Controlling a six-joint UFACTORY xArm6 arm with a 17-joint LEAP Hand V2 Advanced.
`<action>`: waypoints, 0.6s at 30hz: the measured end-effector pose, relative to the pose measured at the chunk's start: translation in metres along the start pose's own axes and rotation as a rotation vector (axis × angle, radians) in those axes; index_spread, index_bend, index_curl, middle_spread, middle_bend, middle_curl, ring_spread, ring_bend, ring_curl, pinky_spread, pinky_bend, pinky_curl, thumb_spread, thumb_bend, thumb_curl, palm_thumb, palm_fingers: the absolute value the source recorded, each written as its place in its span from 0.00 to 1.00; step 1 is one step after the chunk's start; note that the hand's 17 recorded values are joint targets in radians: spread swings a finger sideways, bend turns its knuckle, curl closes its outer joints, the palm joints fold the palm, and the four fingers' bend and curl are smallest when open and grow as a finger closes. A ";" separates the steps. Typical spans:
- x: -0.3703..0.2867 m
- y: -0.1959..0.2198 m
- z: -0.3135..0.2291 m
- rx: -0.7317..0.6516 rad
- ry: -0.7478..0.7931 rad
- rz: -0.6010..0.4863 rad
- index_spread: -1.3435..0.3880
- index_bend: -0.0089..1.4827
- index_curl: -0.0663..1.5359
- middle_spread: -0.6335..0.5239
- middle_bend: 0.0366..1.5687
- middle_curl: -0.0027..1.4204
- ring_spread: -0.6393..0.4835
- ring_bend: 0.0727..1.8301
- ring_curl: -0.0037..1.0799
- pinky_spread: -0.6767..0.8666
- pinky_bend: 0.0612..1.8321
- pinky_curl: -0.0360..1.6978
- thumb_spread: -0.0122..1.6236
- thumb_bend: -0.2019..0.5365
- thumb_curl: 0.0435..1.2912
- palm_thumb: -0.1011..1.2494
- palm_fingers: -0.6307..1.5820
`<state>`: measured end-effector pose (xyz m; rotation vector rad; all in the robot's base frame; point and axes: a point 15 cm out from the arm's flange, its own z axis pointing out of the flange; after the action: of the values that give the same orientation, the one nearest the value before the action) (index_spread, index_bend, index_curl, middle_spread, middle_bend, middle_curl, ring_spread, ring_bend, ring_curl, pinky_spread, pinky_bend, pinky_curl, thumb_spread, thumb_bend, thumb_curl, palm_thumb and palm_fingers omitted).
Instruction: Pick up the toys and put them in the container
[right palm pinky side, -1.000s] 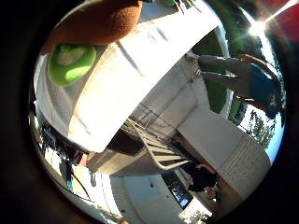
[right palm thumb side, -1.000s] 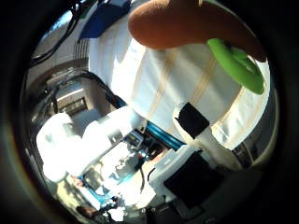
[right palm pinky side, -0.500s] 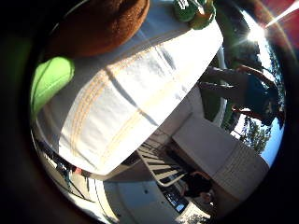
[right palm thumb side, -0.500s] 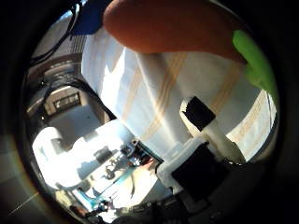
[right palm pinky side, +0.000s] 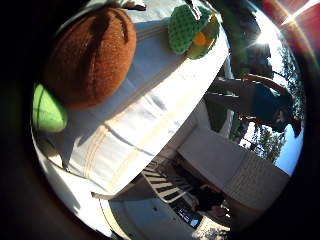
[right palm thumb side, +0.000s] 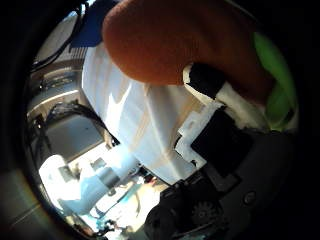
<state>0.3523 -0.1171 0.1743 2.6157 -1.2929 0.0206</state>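
A big brown plush toy (right palm pinky side: 90, 55) lies on a white striped tablecloth (right palm pinky side: 150, 115), close under my palm. A bright green piece (right palm pinky side: 47, 110) sits against its side. A smaller green toy with orange spots (right palm pinky side: 192, 27) lies further along the cloth near the table's edge. In the thumb side view my hand (right palm thumb side: 215, 125) reaches out with one finger fairly straight, and its black fingertip (right palm thumb side: 202, 80) rests on the brown toy. The fingers are not curled round anything.
The cloth hangs over the table's edge. Beyond it stand a white slatted chair (right palm pinky side: 165, 182) and a low white wall (right palm pinky side: 225, 160). A blue object (right palm thumb side: 92, 27) lies on the table behind the brown toy. No container shows.
The palm has come closer to the brown toy, which now fills far more of both views. A fingertip that was off the toy now touches it.
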 end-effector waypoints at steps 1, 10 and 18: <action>0.002 -0.005 -0.007 0.012 0.005 0.001 0.56 0.11 0.15 0.36 0.45 0.43 0.60 0.61 0.59 0.64 0.34 0.19 0.66 0.24 0.26 0.67 0.73; -0.021 0.007 -0.070 -0.061 -0.166 0.048 0.40 0.30 0.13 0.30 0.60 0.61 0.51 0.66 0.72 0.61 0.71 0.36 0.67 0.28 0.33 0.77 0.77; -0.054 0.009 -0.206 -0.032 -0.316 0.105 0.30 0.42 0.14 0.29 0.66 0.70 0.48 0.70 0.76 0.58 0.77 0.43 0.71 0.26 0.38 0.80 0.72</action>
<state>0.3297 -0.0379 0.3711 2.5950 -1.5139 -0.4077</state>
